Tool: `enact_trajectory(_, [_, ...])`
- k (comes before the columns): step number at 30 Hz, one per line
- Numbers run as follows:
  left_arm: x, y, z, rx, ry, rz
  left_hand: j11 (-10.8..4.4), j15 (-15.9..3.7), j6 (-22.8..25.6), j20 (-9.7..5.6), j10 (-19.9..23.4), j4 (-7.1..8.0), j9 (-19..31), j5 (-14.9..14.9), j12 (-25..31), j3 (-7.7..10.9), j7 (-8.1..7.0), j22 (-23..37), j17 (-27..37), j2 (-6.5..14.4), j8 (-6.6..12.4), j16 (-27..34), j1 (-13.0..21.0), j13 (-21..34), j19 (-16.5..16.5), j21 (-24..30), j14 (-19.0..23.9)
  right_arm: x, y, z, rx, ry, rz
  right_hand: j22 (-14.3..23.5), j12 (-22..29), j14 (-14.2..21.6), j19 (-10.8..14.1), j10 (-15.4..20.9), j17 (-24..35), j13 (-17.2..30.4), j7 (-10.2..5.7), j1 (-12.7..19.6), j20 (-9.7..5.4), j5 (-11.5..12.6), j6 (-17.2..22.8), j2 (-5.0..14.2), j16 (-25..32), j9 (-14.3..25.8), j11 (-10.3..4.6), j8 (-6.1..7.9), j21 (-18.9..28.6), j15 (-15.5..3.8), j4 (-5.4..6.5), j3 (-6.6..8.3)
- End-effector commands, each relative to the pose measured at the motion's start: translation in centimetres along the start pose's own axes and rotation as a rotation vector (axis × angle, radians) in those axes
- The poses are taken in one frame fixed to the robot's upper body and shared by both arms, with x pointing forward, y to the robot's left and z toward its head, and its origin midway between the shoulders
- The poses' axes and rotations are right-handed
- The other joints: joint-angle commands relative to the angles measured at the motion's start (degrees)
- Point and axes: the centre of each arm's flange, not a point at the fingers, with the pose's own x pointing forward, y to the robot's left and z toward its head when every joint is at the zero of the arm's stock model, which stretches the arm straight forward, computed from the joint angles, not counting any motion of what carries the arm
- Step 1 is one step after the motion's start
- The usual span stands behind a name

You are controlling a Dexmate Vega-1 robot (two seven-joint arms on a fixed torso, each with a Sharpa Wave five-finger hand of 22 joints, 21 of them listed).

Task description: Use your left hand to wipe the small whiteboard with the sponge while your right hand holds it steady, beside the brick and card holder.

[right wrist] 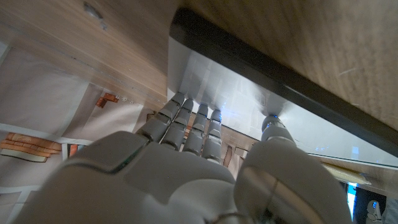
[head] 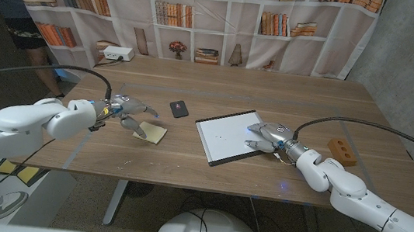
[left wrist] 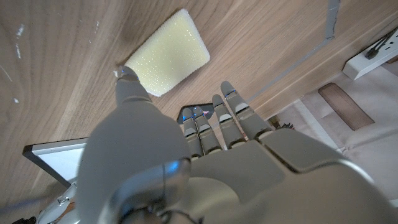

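Observation:
The yellow sponge [head: 151, 132] lies on the table left of the small whiteboard [head: 228, 136]. My left hand [head: 126, 111] hovers just over the sponge's near-left end with its fingers spread and nothing in them. In the left wrist view the thumb tip [left wrist: 127, 79] is at the edge of the sponge [left wrist: 169, 53]. My right hand [head: 267, 135] rests on the whiteboard's right edge. In the right wrist view its fingertips [right wrist: 186, 109] lie stretched on the white surface [right wrist: 239, 93] inside the black frame.
A dark card holder [head: 180, 108] lies behind the gap between sponge and board. An orange brick [head: 341, 150] sits to the right of my right forearm. A white power strip [head: 117, 54] is at the table's far left edge, and a person stands at the far left.

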Motion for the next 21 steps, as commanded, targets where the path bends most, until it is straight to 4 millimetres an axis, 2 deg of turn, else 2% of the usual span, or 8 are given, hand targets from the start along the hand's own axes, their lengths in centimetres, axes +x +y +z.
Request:
enact_trajectory(1, [1.63, -1.09, 0.57, -0.02, -0.048, -0.064, -0.09, -5.12, 0.2, -0.08, 0.7, -0.24, 0.1, 0.4, 0.2, -0.1, 0.27, 0.1, 0.2, 0.0, 0.09, -0.1, 0.5, 0.2, 0.3, -0.1, -0.3, 0.17, -0.07, -0.46, 0.006, 0.002, 0.003, 0.2, 0.3, 0.6, 0.6, 0.9, 0.3, 0.3, -0.07, 6.6, -4.41, -0.2, 0.5, -2.51, 0.4, 0.3, -0.44, 0.3, 0.5, -3.98, 0.14, 0.17])
enact_trajectory(12, [2.17, -0.23, 0.38, -0.005, -0.041, -0.045, -0.1, -5.04, 1.2, 0.3, 1.4, -0.17, 0.1, 0.4, 0.4, -0.06, 0.36, 0.0, 0.2, 0.0, 0.42, 0.2, 0.8, 0.2, 0.9, -0.2, 0.3, 0.38, -0.02, -0.73, 0.017, 0.008, 0.003, 0.2, 0.2, 0.7, 0.6, 0.9, 0.3, 0.3, -0.07, 6.6, -4.44, -0.3, 0.6, -2.5, 0.4, 0.3, -0.38, 0.26, 0.5, -3.92, 0.23, 0.19])
enact_trajectory(21, [2.57, -0.45, 0.17, -0.005, -0.03, 0.003, -0.29, -5.21, 1.4, 0.49, 1.7, -0.11, 0.1, 0.4, 0.5, -0.02, 0.07, 0.0, 0.3, 0.1, 0.44, 0.2, 1.0, 0.2, 0.7, -0.4, 0.4, 0.46, -0.14, -0.86, 0.02, 0.01, -0.004, 0.2, 0.3, 0.7, 0.7, 1.0, 0.3, 0.3, -0.07, 6.6, -4.41, -0.3, 0.6, -2.5, 0.4, 0.3, -0.36, 0.2, 0.5, -3.94, 0.31, 0.19])
